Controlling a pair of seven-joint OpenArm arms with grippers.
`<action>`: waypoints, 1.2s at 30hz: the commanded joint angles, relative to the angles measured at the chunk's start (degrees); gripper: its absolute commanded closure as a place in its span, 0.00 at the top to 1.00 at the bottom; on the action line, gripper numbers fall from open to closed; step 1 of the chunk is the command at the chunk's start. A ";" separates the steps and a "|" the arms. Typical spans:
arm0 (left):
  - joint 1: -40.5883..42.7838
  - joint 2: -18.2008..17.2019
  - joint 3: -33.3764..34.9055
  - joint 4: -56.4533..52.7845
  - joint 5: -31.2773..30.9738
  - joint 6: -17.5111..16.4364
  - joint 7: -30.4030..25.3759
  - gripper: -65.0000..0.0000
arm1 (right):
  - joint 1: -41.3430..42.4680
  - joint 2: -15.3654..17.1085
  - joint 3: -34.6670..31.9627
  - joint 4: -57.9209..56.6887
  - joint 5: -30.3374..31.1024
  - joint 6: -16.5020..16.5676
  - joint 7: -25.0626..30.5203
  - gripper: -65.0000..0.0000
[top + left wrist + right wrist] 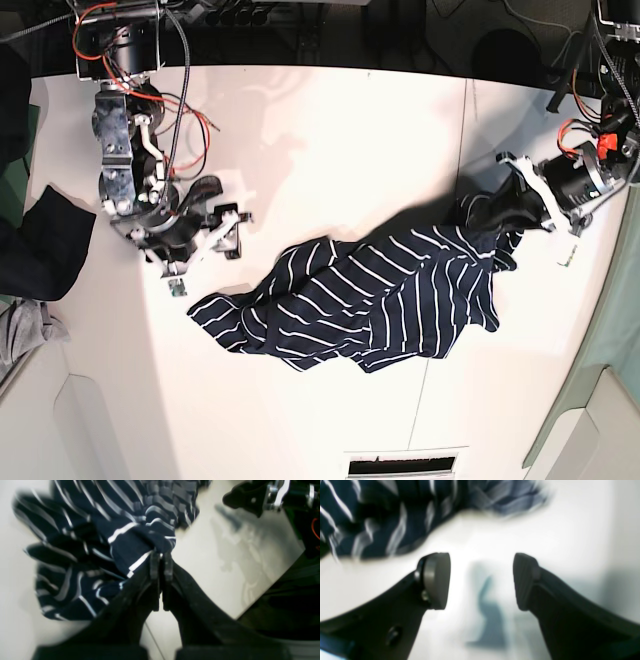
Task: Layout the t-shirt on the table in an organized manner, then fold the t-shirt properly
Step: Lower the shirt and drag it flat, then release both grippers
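Shirt-spreading stage, by the look of it. T-shirt (pixel 370 300) bunched in a rumpled diagonal heap across the middle of the table (pixel 330 130), navy with thin white stripes, folds everywhere, nowhere near flat. Left gripper (pixel 161 555) pinched tight on one gathered end, probably to pull the cloth out toward that side edge. Right gripper (pixel 481 580) spread wide, nothing in it, just off the shirt's other end, likely lining up another grab.

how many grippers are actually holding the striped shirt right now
1. The left gripper is clamped on a bunched edge of the t-shirt. The right gripper is open over the bare table, holding nothing.
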 commanded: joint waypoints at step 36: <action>4.50 2.73 -1.33 0.92 -0.63 -0.58 -7.76 0.22 | 21.75 -10.51 -0.11 -29.81 -6.71 5.33 35.41 0.00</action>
